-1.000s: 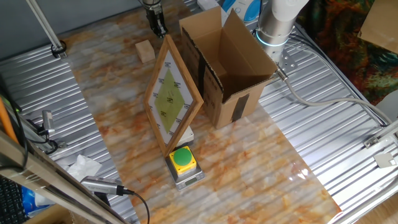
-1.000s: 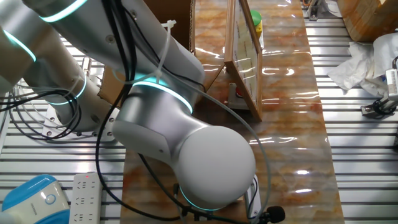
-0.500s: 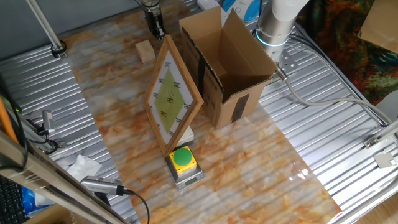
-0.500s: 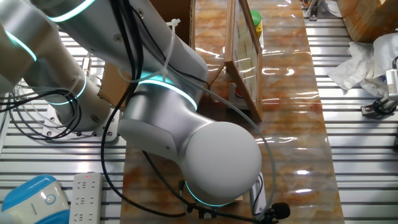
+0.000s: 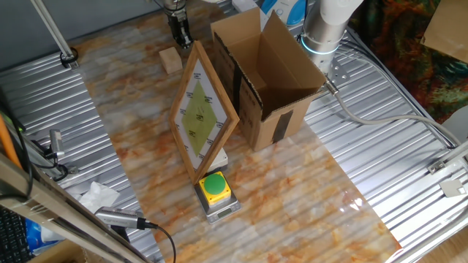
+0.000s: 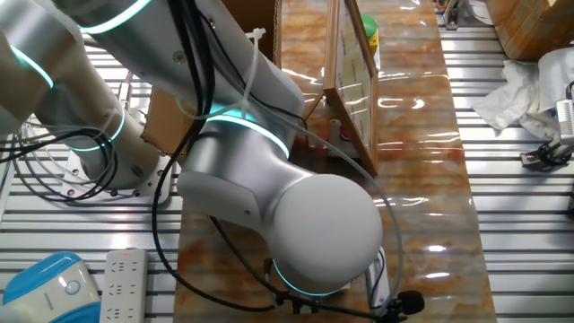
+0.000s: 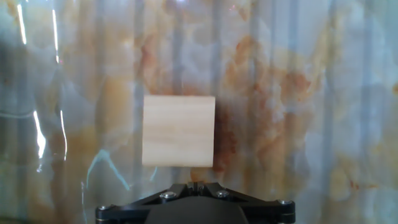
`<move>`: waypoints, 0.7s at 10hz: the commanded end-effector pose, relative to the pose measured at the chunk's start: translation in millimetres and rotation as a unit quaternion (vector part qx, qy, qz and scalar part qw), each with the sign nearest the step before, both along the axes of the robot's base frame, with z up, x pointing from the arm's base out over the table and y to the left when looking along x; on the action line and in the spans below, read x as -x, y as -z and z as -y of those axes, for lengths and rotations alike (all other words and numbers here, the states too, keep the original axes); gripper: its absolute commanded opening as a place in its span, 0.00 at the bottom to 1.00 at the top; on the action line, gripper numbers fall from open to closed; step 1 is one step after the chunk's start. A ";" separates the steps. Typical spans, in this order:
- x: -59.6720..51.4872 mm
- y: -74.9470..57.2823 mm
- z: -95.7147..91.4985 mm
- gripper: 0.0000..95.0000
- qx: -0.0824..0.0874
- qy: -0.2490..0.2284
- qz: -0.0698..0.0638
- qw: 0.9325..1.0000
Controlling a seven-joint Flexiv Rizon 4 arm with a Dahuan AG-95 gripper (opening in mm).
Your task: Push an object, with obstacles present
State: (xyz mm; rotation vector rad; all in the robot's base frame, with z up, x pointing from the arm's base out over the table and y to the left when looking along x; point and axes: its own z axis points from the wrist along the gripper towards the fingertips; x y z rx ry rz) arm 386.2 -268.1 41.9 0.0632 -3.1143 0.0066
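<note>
Bright, even overhead light. White glare streaks cross the glossy marbled tabletop (image 6: 421,152) in the other fixed view; the hand view looks soft and washed, with streaks at left.

One cube (image 5: 171,60), box (image 5: 266,77), board (image 5: 202,112), button (image 5: 214,185).

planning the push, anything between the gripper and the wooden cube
Nothing: in the hand view only bare marbled tabletop separates the gripper from the wooden cube.
</note>
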 end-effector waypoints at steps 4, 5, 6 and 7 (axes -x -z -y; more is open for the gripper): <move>-14.9 -1.0 -1.9 0.00 -0.001 -0.004 0.000 1.000; -17.9 -1.1 -1.9 0.00 -0.001 -0.004 0.001 1.000; -19.9 -1.6 -1.5 0.00 -0.001 -0.005 0.001 1.000; -22.9 -3.4 -0.9 0.00 -0.002 -0.005 0.001 1.000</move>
